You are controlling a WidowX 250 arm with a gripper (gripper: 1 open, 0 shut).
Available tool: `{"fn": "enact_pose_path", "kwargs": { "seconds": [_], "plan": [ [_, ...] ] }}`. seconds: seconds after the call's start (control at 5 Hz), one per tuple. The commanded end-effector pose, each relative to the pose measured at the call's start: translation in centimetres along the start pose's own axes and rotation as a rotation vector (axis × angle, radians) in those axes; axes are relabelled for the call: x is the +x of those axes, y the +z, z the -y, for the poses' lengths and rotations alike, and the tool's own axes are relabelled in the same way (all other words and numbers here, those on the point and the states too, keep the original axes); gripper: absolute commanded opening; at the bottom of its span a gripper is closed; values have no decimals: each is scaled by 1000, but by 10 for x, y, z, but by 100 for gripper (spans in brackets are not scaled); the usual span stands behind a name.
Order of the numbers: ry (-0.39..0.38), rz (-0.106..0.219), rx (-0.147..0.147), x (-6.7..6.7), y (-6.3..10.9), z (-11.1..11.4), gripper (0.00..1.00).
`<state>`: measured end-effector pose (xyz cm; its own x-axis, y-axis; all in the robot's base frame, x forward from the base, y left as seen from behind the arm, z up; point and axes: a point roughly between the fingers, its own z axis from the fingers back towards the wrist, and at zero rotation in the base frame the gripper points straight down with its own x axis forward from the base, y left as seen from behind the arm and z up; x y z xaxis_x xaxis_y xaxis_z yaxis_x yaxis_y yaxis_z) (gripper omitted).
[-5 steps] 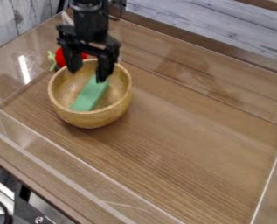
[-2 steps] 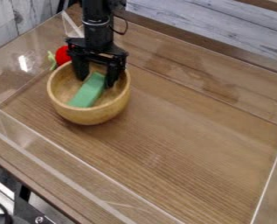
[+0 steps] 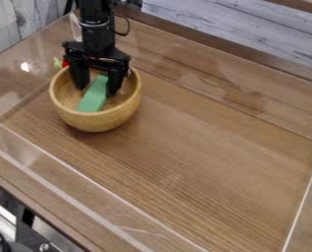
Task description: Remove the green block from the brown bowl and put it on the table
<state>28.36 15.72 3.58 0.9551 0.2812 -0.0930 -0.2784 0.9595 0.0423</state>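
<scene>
The brown bowl (image 3: 69, 110) sits on the table (image 3: 211, 138) at the far left. Inside it the green block (image 3: 92, 101) leans tilted, its upper end toward the far rim. My gripper (image 3: 97, 87) hangs straight down into the bowl and is open, one black finger on each side of the block's upper end. Whether the fingers (image 3: 80, 77) touch the block I cannot tell. The arm hides the bowl's far rim.
A small red toy with a green tip (image 3: 60, 65) peeks out behind the bowl on the left. Low clear acrylic walls (image 3: 145, 197) border the table at the front and left. A pale plank wall (image 3: 237, 20) runs along the back.
My gripper has come down into the bowl and now straddles the green block. The bowl has shifted slightly toward the far left. The jaws stay open.
</scene>
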Motion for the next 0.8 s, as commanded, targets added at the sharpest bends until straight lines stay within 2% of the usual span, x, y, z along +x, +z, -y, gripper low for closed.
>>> {"fn": "enact_pose_path", "kwargs": {
  "seconds": [0.0, 0.2, 0.6],
  "plan": [
    [70, 47, -1, 20, 0, 0, 100],
    [133, 40, -12, 30, -6, 6, 0],
    [164, 27, -43, 33, -7, 6, 0]
  ]
}}
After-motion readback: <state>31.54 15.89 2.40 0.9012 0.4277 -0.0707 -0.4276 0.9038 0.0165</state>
